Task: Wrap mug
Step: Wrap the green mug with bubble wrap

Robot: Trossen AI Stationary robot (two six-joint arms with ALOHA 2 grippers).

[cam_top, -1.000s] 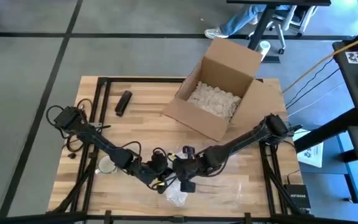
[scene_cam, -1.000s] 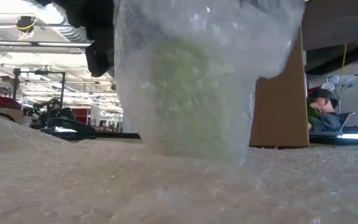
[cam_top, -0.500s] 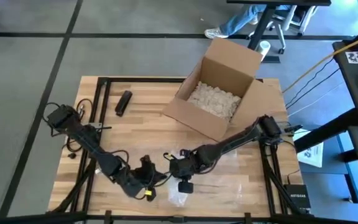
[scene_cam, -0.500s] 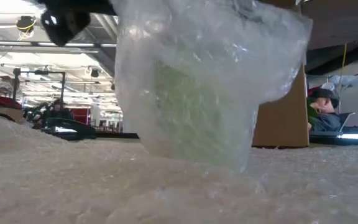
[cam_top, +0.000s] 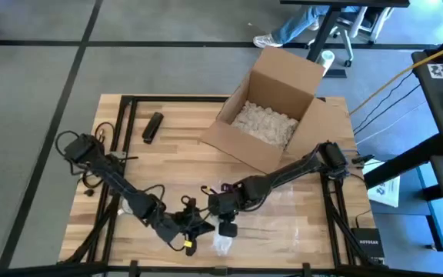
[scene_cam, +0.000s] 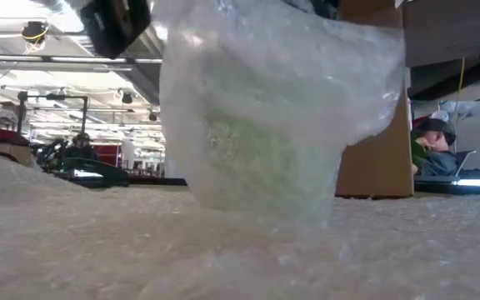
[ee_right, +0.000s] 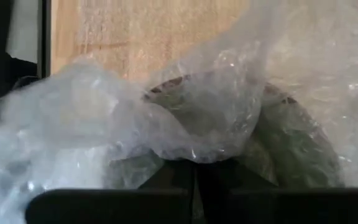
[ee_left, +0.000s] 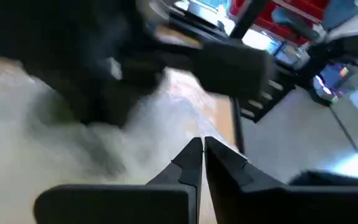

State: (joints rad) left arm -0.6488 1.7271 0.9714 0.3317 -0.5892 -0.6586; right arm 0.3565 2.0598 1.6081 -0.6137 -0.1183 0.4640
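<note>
A: Item one, the mug?
B: Green, swathed in bubble wrap, near the front edge of the table, about the middle. In the low view there is more wrap spread on the tabletop beneath it; whether its base touches that sheet cannot be told. In the right wrist view its rim shows through the plastic.

A: Item two, right gripper?
B: At the mug, arm reaching in from the table's right side. Its wrist view shows the dark fingers drawn together on a fold of wrap over the mug's mouth.

A: Item three, left gripper?
B: Just beside the bundle, on its left, low at the front edge. Fingers nearly closed, tips almost meeting, with nothing visible between them.

A: Remaining stock?
B: Loose bubble wrap lying at the front edge below the grippers. An open cardboard box at the back right, holding pale packing fill. A small dark object at the back left, well apart from everything. Beyond the table, a person's legs by a chair.
</note>
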